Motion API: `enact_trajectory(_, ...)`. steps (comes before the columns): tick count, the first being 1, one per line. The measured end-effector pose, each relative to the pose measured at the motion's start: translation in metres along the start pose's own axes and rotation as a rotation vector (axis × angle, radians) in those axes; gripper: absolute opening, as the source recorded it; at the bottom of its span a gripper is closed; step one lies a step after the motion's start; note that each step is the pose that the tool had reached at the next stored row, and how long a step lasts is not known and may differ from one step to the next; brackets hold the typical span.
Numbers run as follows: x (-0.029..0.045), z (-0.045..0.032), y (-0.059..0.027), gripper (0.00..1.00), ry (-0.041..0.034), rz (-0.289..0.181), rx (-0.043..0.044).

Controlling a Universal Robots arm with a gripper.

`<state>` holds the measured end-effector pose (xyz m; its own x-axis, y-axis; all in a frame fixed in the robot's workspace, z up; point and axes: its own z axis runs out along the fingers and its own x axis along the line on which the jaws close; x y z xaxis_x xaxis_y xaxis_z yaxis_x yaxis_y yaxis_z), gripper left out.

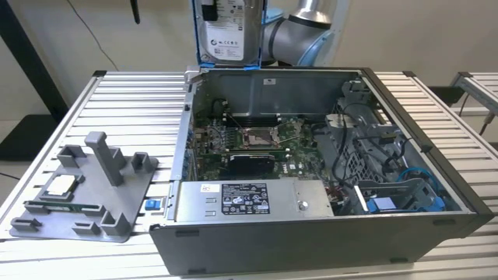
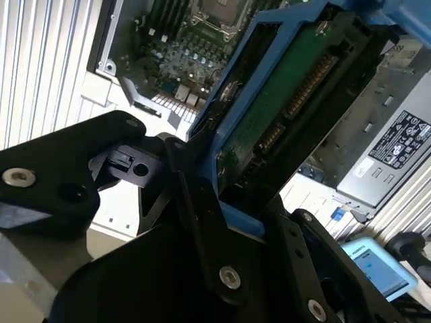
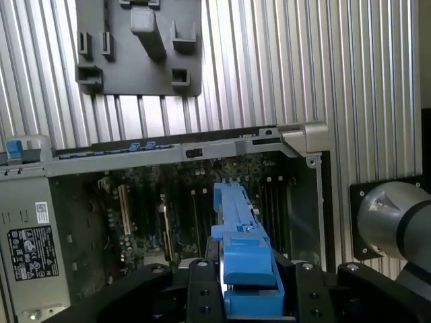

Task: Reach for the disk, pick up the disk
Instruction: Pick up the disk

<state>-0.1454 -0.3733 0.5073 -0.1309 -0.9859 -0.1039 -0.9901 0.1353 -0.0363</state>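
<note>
Disk (image 1: 225, 29) w/ blue bracket hangs upright in air above far wall of open PC case (image 1: 311, 248), clear of it. Tool (image 2: 225, 208) clamped on disk's upper end. Case sits on slatted counter (image 1: 132, 105); grey jig (image 1: 70, 223) beside it, exterior view's left.

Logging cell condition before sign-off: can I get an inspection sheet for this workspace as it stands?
Surface: slatted metal table, bearing an open computer case.
Job's things: disk held above the case's rear wall, upright, in its blue bracket.
Clutter: grey fixture at the exterior view's left, carrying a square chip and a memory stick.
Gripper: gripper shut on the disk.
Cables: blue cable and black cables inside the case.
Surroundings: plain wall; second slatted table at the exterior view's right.
</note>
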Motion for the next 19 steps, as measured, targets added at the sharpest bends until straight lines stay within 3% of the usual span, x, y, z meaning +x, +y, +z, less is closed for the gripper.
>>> enact_trajectory(9, -0.0042, 0.0016, -0.0321, 0.0, 0.0, 0.0, 0.0)
enact_trajectory(19, -0.0099, 0.0038, -0.0746, 0.0, 0.0, 0.0, 0.0)
